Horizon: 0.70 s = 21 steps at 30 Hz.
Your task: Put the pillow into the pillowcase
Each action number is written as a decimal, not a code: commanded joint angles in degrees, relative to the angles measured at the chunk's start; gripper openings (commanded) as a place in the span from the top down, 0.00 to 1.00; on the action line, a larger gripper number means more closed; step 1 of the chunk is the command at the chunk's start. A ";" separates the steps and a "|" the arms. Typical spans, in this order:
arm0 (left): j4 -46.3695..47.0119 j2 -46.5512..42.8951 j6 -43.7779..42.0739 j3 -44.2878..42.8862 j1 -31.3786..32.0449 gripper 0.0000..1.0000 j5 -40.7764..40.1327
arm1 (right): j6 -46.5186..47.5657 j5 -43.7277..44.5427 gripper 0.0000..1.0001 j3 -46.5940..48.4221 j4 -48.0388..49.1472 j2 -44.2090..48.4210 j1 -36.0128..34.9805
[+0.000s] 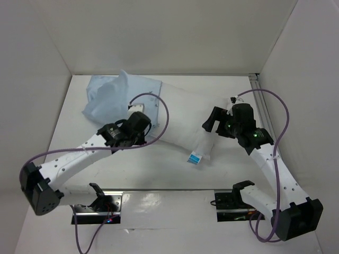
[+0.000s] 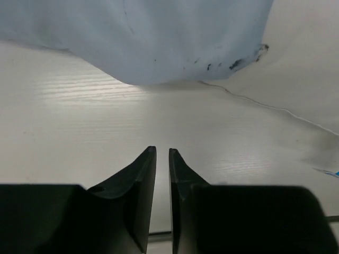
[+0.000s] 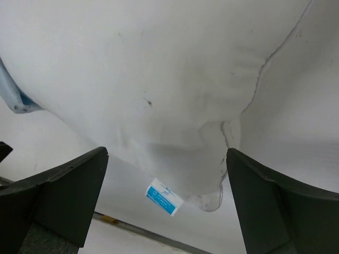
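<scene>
The white pillow (image 1: 185, 119) lies across the middle of the table, its blue-and-white tag (image 1: 195, 157) at the near corner. Its far left end lies at the light blue pillowcase (image 1: 119, 95), which sits bunched at the back left. My left gripper (image 1: 142, 114) is slightly open and empty, just in front of the pillowcase's near edge (image 2: 159, 37), with the pillow (image 2: 302, 63) to its right. My right gripper (image 1: 210, 120) is open wide at the pillow's right side. In the right wrist view the pillow (image 3: 159, 69) and tag (image 3: 164, 197) lie ahead of its open jaws (image 3: 167, 153).
White walls close in the table at the back and both sides. A metal rail (image 1: 255, 84) runs along the right wall. Purple cables loop over both arms. The arm bases stand at the near edge (image 1: 169, 203).
</scene>
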State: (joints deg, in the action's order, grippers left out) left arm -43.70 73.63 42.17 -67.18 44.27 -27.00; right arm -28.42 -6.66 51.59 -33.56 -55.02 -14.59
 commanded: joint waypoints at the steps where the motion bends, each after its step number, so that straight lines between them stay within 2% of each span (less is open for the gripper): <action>1: 16.86 -7.34 2.92 12.36 0.29 0.70 2.75 | 0.92 -2.65 0.00 -1.67 -2.21 0.97 0.70; 2: 19.77 -8.23 2.13 14.77 0.81 0.53 2.75 | 0.92 -2.66 0.00 -2.19 -1.69 0.97 0.70; 3: 23.97 -8.84 1.43 16.71 0.82 0.45 1.09 | 0.92 -3.18 0.00 -2.20 -1.68 0.97 0.70; 6: 30.68 -7.63 -0.25 23.30 0.82 0.38 0.37 | 0.92 -3.19 0.00 -2.20 -2.21 0.97 0.70; 7: 32.96 -6.92 -1.73 25.76 0.29 0.39 0.37 | 1.52 -3.19 0.00 -2.20 -2.73 1.49 0.70; 11: 40.00 -2.45 -3.06 27.10 -1.02 0.35 0.37 | 1.53 -3.19 0.00 -2.20 -2.74 1.50 0.70; 12: 41.49 -0.17 -3.06 27.10 -2.16 0.22 1.59 | 1.53 -3.19 0.00 -2.20 -2.22 1.50 0.70; 13: 41.51 -0.15 -3.06 27.10 -2.17 0.19 1.60 | 1.53 -3.19 0.00 -2.20 -2.21 0.98 0.70; 17: 44.92 6.34 -5.43 25.96 -3.49 0.17 0.11 | 1.53 -3.71 0.00 -2.20 -2.21 0.97 0.70; 21: 48.18 11.69 -7.54 23.94 -5.59 0.23 -1.38 | 1.53 -3.72 0.00 -2.20 -2.21 0.97 0.70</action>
State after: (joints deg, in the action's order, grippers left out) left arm -1.67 82.48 37.36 -40.14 39.99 -26.37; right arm -27.55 -9.91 49.23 -35.29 -54.72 -14.20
